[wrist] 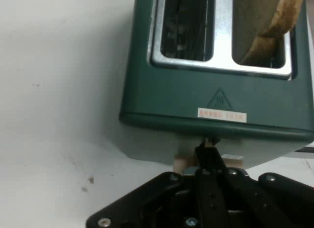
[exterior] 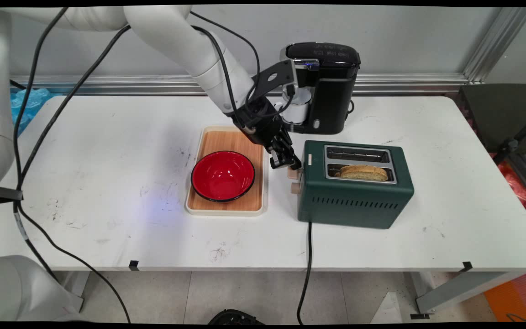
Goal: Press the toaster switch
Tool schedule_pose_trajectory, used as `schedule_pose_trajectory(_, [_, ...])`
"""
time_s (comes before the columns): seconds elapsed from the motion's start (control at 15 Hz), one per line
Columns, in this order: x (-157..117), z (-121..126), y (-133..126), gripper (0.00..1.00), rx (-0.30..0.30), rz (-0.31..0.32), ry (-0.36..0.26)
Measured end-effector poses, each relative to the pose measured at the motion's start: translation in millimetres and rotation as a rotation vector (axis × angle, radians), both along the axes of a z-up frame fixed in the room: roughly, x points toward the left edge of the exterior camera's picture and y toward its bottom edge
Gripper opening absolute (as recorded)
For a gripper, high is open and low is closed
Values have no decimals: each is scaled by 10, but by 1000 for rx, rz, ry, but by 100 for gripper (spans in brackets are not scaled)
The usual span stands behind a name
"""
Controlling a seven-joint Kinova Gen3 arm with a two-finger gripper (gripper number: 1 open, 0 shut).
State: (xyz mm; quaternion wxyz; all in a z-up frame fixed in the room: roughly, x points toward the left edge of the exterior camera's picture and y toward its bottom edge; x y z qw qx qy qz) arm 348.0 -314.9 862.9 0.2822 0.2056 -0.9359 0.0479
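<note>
— Where was the black gripper (exterior: pixel 290 163)?

— It was down at the left end of the green toaster (exterior: pixel 355 185), right on top of the little cream lever (exterior: pixel 294 172) that sticks out there. A round cream knob (exterior: pixel 295 188) sat just under that lever.

— Were its fingers apart?

— No. In the hand view the fingers (wrist: pixel 210 157) were pressed together into one thin black stick, and the tip touched the toaster's end wall. It looked like it was pushing on the lever, but the lever was mostly hidden, so I can't be sure.

— What was in the toaster?

— A slice of bread (exterior: pixel 363 172) stood in the near slot. The far slot (exterior: pixel 357 154) had nothing in it.

— What else was on the white table (exterior: pixel 107 183)?

— A red bowl (exterior: pixel 223 176) on a wooden tray (exterior: pixel 226 203), just left of the toaster. A black coffee maker (exterior: pixel 327 87) stood behind, near the wall. The toaster's black cord (exterior: pixel 307 256) hung off the front edge.
</note>
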Motion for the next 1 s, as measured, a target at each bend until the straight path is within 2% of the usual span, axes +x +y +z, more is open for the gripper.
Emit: schedule_pose_trajectory(1.0, [81,-210,64,0,38,16,-7])
